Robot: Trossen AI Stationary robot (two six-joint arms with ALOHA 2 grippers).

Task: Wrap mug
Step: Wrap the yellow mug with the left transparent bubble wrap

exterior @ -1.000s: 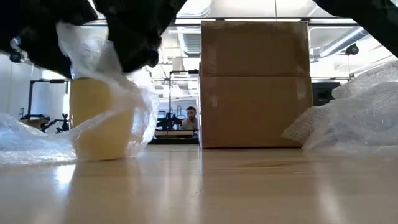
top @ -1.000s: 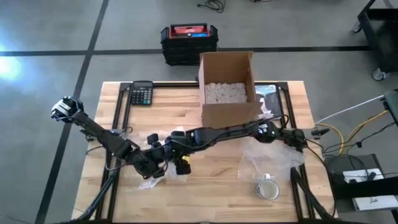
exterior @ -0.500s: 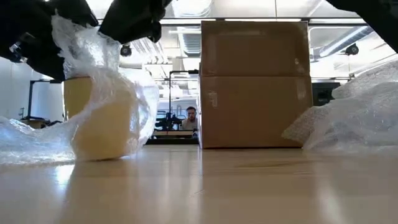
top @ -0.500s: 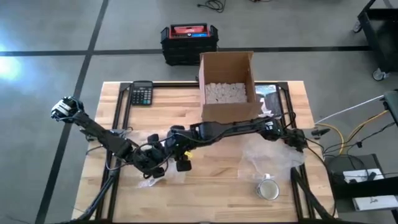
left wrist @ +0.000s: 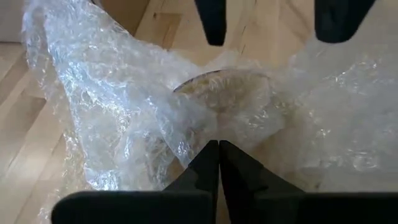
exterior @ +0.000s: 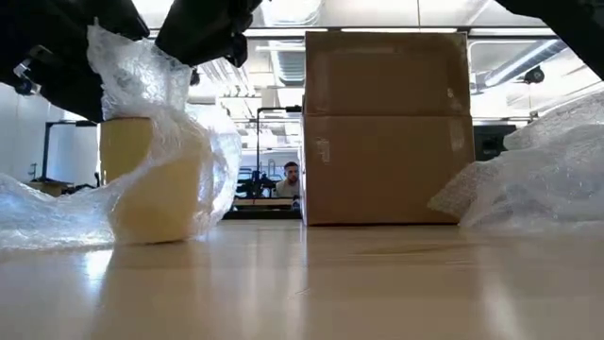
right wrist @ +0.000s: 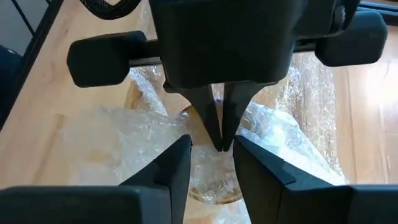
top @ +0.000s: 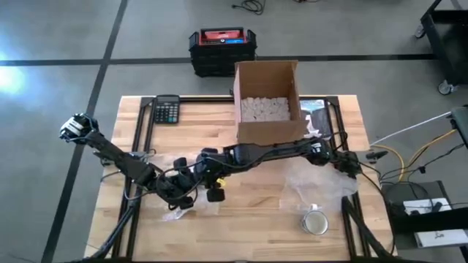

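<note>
While pinched tight on the bubble wrap (left wrist: 118, 106) over the mug (exterior: 151, 189) near the worktop's (top: 248, 226) front-left, left gripper (left wrist: 219, 152) met right gripper (right wrist: 211, 149), spread apart.

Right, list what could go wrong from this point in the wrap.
1. The left tool pinches only a thin fold of the clear bubble wrap; it may slip free and the sheet fall open.
2. The right tool stands open right against the left one, so they could collide.
3. The pale yellow ceramic mug is only half covered; a hard pull might tip it.
</note>
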